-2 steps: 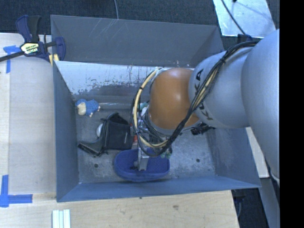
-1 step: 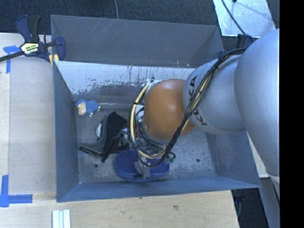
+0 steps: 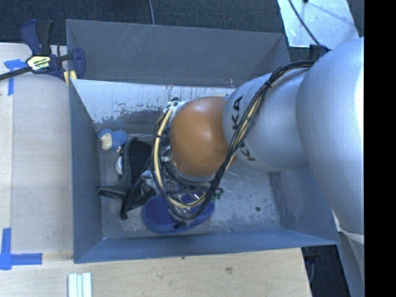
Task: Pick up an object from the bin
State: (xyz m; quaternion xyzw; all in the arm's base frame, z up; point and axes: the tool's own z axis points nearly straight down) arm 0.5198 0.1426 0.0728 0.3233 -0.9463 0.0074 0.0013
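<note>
Camera view, from above and a little to one side. Arm enters from the right and bends down into the bin; its orange cover and looped cables sit above the gripper and hide most of it. Whether the gripper is apart or together cannot be told, and nothing can be seen held in it.

Blue disc: lies on the bin floor by the near wall, directly under the gripper, with its left and lower edges showing past the wrist. It looks oval, with its long axis running from left to right.

Black piece: angular with thin limbs, just left of the gripper, its lower limbs near or touching the disc's left edge. Its main run is from lower left to upper right.

Blue-and-tan item and white item: small, further left, beside the left wall and apart from the gripper.

Judgement: the disc is the nearest candidate, lying below rather than to one side, so the coming move is likely a straight descent. The adjacent black piece could be caught along with it.
</note>
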